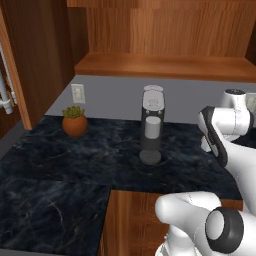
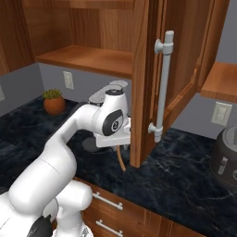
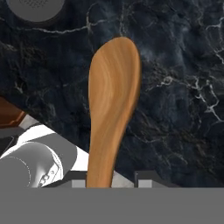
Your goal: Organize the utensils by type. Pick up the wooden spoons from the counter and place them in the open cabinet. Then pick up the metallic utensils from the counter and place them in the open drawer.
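Left base view: the arm's wrist stands over the bench (image 1: pixel 60 200) at the right; the cupboard shelf (image 1: pixel 165 65) lies up and behind it.

Right base view: a wooden spoon (image 2: pixel 121 159) hangs below the pincer (image 2: pixel 119 144), handle up, beside the open cupboard door (image 2: pixel 152 83). The fingers are hard to make out.

Hand view: the pincer (image 3: pixel 109 180) is clamped on the spoon (image 3: pixel 111 100), which runs straight away from it, bowl outward, above the bench; the handle is cut off.
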